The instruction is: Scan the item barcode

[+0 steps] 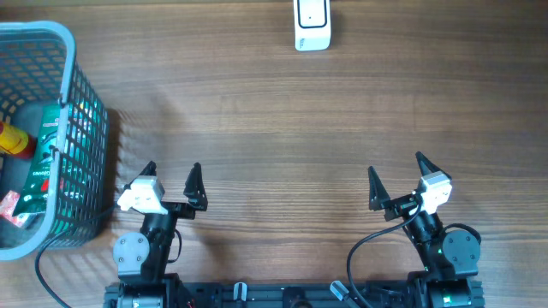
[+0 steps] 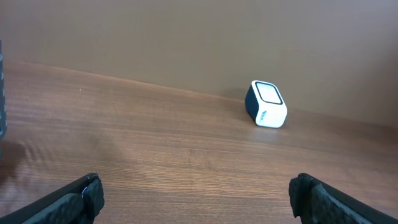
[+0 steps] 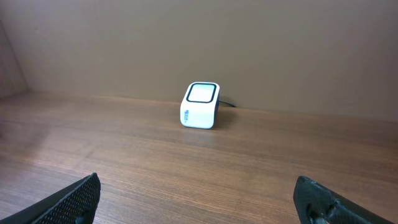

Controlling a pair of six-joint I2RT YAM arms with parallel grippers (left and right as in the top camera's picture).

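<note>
**A:** What does the overhead view give you?

**B:** My left fingers [image 1: 195,180] are at the lower left of the frame and my right fingers [image 1: 374,184] at the lower right. Both pairs are spread wide with nothing between them, over bare wooden counter [image 1: 257,111]. The white scanner [image 1: 312,26] stands at the top edge, a little right of centre, well apart from both.

**A:** And the goods?

**B:** They are in the blue basket [image 1: 86,128] at the left edge, just beside my left arm. A green packet [image 1: 44,162] leans against its right wall. A red and yellow item [image 1: 13,141] and a red-and-white packet [image 1: 8,205] lie further left, cut off by the frame. I cannot tell whether any barcode faces up.

**A:** Left wrist view?

**B:** My left fingers [image 2: 87,196] show as dark tips in the two lower corners, wide apart and holding nothing. The scanner [image 2: 267,104] stands on the counter right of centre, in the upper half, with its dark-rimmed window tilted upward.

**A:** Right wrist view?

**B:** My right fingers [image 3: 81,199] are also in the lower corners, parted and empty. The scanner [image 3: 200,106] stands near the middle of the frame, close to the back wall.
</note>
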